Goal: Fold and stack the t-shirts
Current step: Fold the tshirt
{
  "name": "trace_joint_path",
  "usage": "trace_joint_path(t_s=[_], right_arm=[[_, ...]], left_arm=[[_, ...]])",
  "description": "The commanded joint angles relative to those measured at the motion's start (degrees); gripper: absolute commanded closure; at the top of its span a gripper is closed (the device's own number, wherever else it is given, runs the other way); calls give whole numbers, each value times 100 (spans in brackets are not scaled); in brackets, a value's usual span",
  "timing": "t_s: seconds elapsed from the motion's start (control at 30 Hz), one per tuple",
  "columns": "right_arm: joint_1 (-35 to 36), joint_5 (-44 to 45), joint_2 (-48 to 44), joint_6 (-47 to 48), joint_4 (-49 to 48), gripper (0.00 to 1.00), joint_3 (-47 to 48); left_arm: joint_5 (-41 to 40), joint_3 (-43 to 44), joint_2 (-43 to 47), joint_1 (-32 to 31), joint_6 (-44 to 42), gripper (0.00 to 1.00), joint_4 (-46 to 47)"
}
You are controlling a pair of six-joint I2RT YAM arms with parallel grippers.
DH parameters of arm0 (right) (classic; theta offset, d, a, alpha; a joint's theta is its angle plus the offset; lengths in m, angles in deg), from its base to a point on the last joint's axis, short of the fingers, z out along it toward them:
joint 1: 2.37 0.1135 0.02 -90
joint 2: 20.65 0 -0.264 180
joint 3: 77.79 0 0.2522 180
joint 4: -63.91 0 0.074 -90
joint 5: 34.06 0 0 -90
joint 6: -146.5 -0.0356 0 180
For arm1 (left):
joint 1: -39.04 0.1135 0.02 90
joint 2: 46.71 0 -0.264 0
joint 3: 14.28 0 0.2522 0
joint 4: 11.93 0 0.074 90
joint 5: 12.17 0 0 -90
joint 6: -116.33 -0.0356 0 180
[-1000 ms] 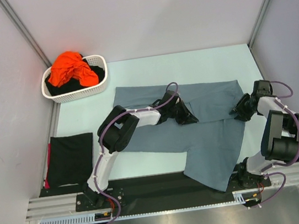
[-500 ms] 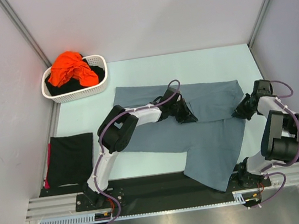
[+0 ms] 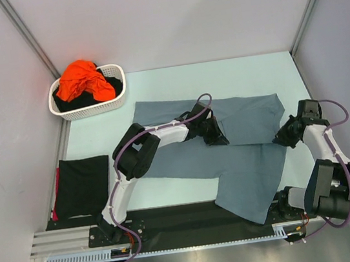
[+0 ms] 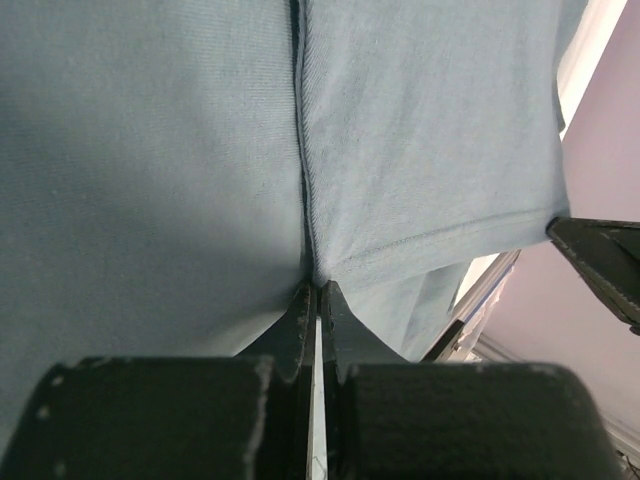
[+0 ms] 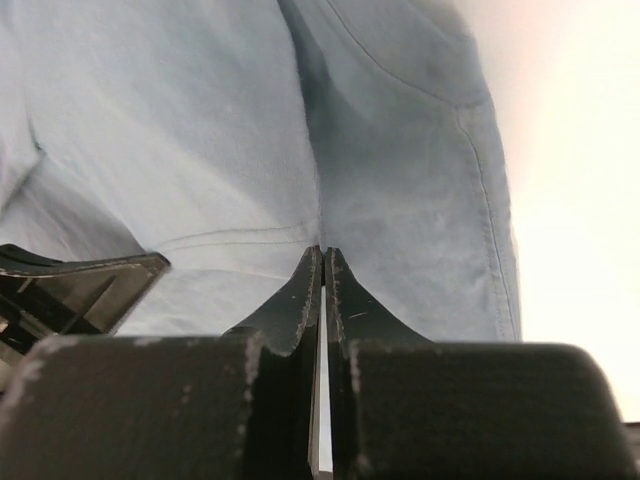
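wrist views, left gripper (image 4: 317, 288) closed pinching grey-blue t-shirt (image 4: 150, 150), right gripper (image 5: 322, 252) likewise

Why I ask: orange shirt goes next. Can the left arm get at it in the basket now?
Probably not yet: the left end effector is shut on the grey shirt, though the way to the basket looks open.

basket (image 3: 91, 110) and black shirt (image 3: 83, 185) leftward

No readable text, labels, brands, numbers or signs in any view. Shirt cloth is plain, basket is unmarked, arm housings and frame rails carry no legible print.
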Motion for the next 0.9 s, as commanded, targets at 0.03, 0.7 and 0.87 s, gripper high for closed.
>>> trace_joint_path(t_s=[0.03, 0.7, 0.87], right_arm=[[16, 166, -96, -63, 183, 100, -87], [60, 342, -236, -424, 481, 94, -412], [60, 316, -87, -170, 552, 59, 51]], left_arm=[[-104, 173, 356, 54, -306, 99, -338], [-95, 261, 452, 247, -683, 79, -716], [71, 261, 768, 422, -1254, 55, -1145]])
